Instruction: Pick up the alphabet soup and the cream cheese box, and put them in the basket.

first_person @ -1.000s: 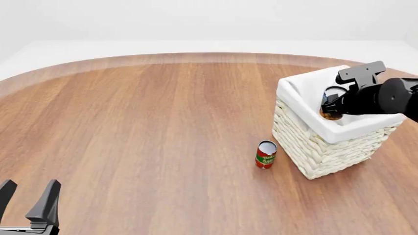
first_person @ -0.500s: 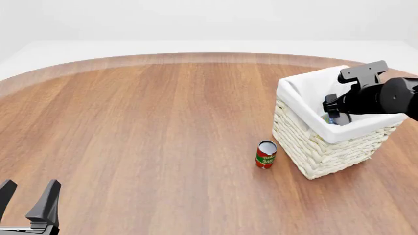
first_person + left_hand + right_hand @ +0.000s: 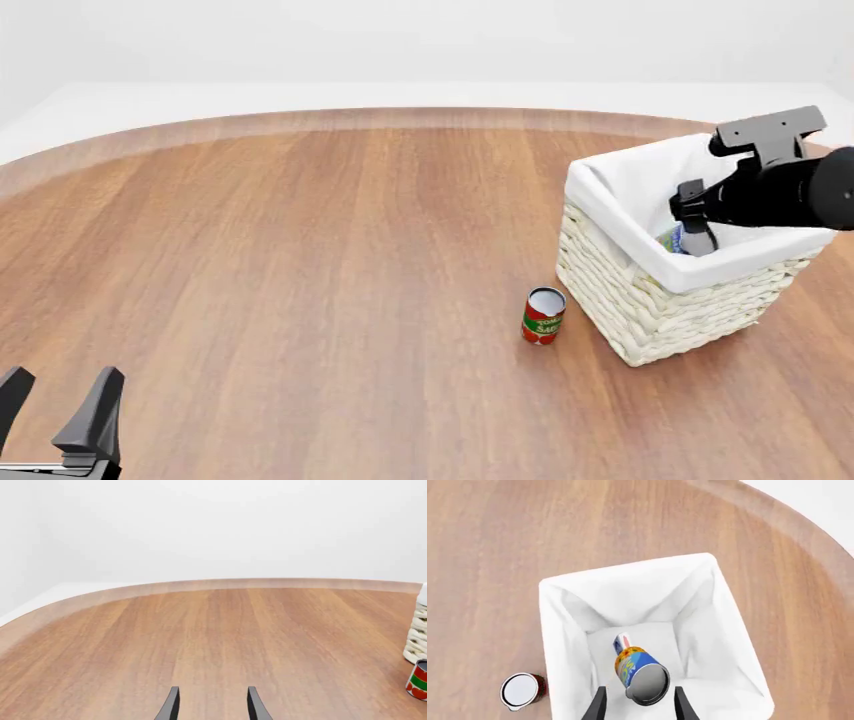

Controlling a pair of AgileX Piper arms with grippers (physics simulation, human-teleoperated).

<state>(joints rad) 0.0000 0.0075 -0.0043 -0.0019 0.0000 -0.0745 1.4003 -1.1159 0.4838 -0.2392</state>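
Risen a little above the square cream-white wicker basket since a second ago: black right gripper, fingers spread and gripping nothing. Dropped inside, on the white lining: short blue-and-orange alphabet soup can, tilted, beside a small blue-and-white cream cheese box. Just left of the basket, upright: narrow red-and-green can. Low at the near-left table edge: left gripper, fingers parted, empty.
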